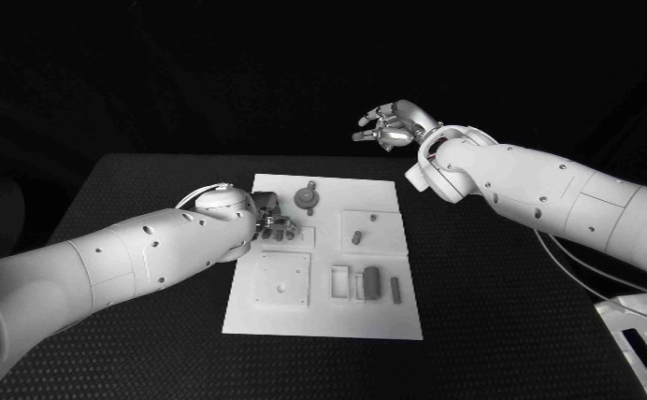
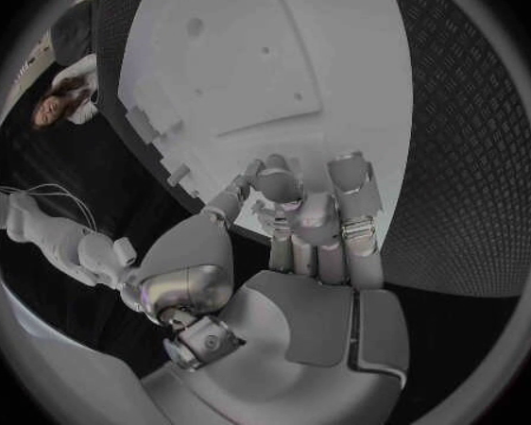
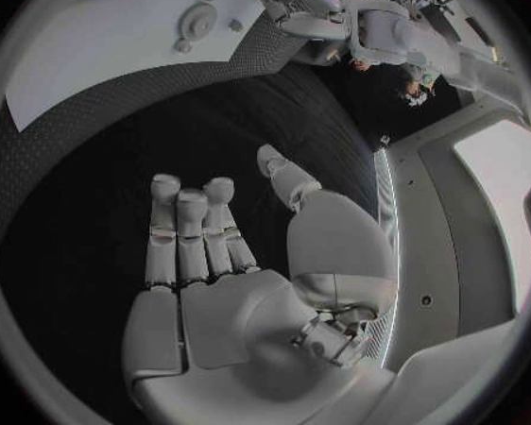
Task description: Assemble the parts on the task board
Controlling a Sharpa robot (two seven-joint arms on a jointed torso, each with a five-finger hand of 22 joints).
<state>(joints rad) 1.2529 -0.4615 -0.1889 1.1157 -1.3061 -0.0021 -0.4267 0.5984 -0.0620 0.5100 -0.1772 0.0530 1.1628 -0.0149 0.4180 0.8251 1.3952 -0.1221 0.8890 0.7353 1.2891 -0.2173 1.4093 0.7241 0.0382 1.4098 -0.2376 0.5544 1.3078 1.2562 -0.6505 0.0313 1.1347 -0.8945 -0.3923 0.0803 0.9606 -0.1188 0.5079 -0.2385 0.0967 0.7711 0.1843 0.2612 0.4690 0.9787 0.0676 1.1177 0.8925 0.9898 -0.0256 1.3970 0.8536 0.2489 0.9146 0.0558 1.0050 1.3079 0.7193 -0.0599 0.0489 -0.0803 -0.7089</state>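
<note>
The task board (image 1: 384, 321) lies in the middle of the head view, a white plate stretching from the centre toward the lower middle of the frame on the black table (image 1: 499, 307). In the upper part of the board sits a round grey part (image 1: 309, 198) with a small stem. To the right of centre, a raised square pad carries a short upright peg (image 1: 357, 237). Lower down, a large square plate (image 1: 284, 280) occupies the board's left side, and just to its right a shallow rectangular recess (image 1: 337, 280) sits beside a smaller light frame, a dark oblong part (image 1: 372, 282) and a slimmer bar (image 1: 396, 289) lying side by side.

The left hand (image 1: 277, 223) reaches in from the left of the frame and rests over the board's upper left area, just above the square plate. In the left wrist view its fingers (image 2: 318, 227) are curled down toward the board surface; whether they pinch anything cannot be told.

The right hand (image 1: 391, 125) hangs in the upper right of centre, well apart from the board, beyond its far edge. In the right wrist view its fingers (image 3: 195, 231) are extended, close together, with the thumb apart, and hold nothing.
</note>
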